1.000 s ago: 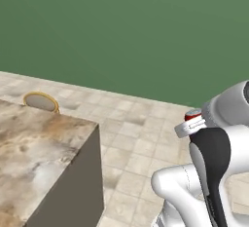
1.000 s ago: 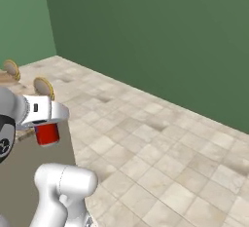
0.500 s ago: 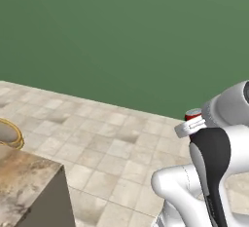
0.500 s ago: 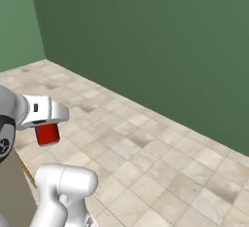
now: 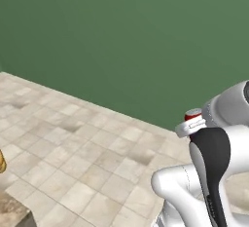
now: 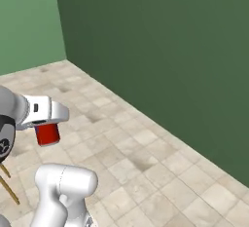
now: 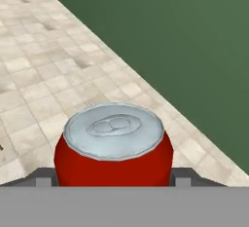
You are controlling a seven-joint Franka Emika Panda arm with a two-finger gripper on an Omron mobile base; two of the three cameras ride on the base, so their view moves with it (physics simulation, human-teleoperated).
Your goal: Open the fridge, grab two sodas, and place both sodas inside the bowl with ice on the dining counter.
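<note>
The robot's two-finger gripper (image 7: 113,178) holds a short red can with a silver top (image 7: 114,145). The fingers sit on both sides of the can, near its top, and press against it. The can stands upright in the hand view, with its round silver lid facing up at the camera.

From the right base view the red can (image 6: 47,134) hangs under the white hand of the arm, up in the air above the beige tiled floor (image 6: 146,158). From the left base view just the red and silver top of the can (image 5: 193,114) peeks out beside the white and black arm.

A dark green wall (image 5: 126,41) stands behind the floor. In the right base view two green walls meet in a corner.

A small bit of brown marbled stone countertop (image 5: 10,215) shows at the bottom left corner of the left base view.
</note>
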